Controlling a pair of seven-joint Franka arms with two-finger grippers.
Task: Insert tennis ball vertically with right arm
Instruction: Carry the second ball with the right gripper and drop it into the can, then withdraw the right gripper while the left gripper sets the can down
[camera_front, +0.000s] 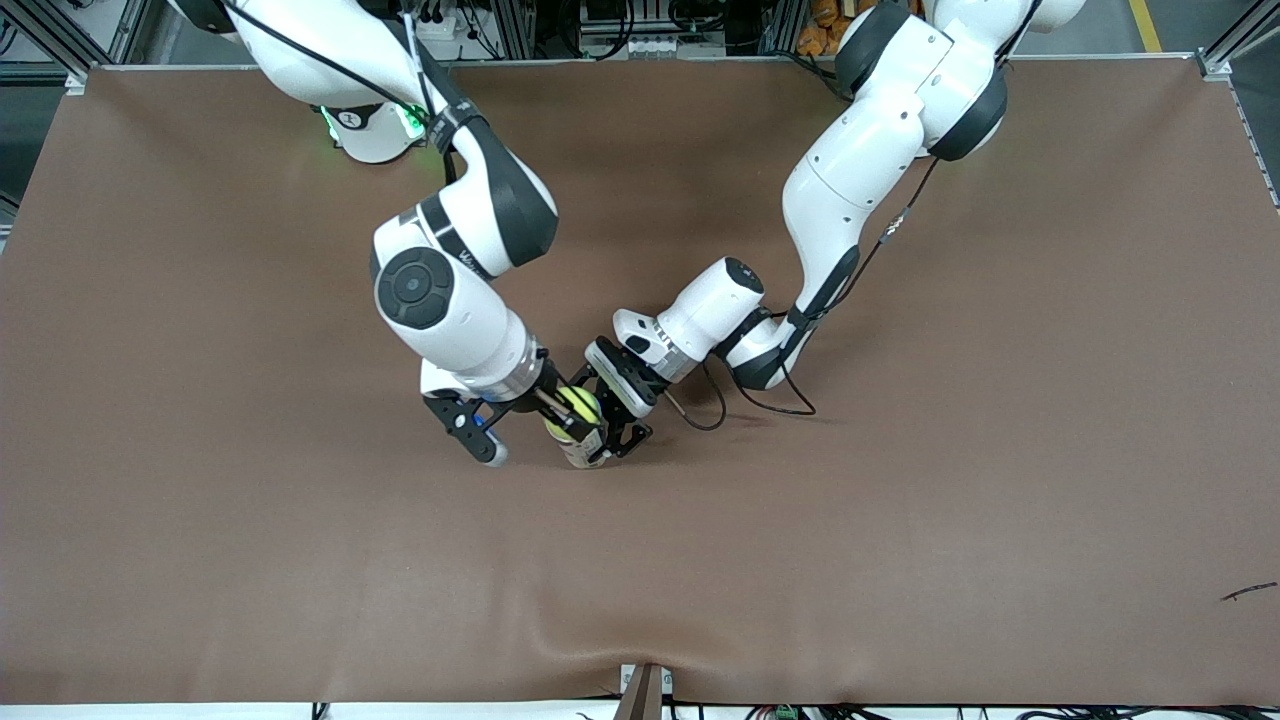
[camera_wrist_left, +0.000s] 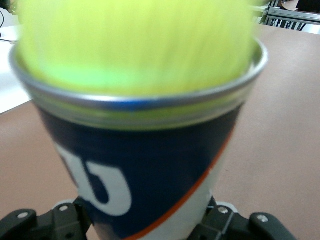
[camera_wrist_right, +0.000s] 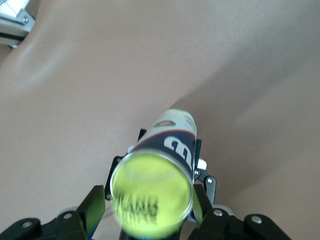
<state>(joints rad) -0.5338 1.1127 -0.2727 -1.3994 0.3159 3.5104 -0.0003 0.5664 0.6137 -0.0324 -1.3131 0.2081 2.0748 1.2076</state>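
Observation:
A yellow-green tennis ball (camera_front: 579, 403) sits in the open mouth of a navy and white can (camera_front: 585, 452), bulging above the metal rim (camera_wrist_left: 140, 102). The can stands near the table's middle, with my left gripper (camera_front: 612, 436) shut on its lower body. My right gripper (camera_front: 562, 402) hangs over the can's mouth. Its fingers (camera_wrist_right: 92, 207) stand open on either side of the ball (camera_wrist_right: 152, 200), slightly apart from it. The ball (camera_wrist_left: 135, 45) fills the upper part of the left wrist view. The can's base is hidden.
Brown cloth (camera_front: 900, 520) covers the whole table. A loose black cable (camera_front: 770, 405) trails from the left arm's wrist onto the cloth beside the can. The right arm's white base (camera_front: 370, 135) stands toward the robots' edge.

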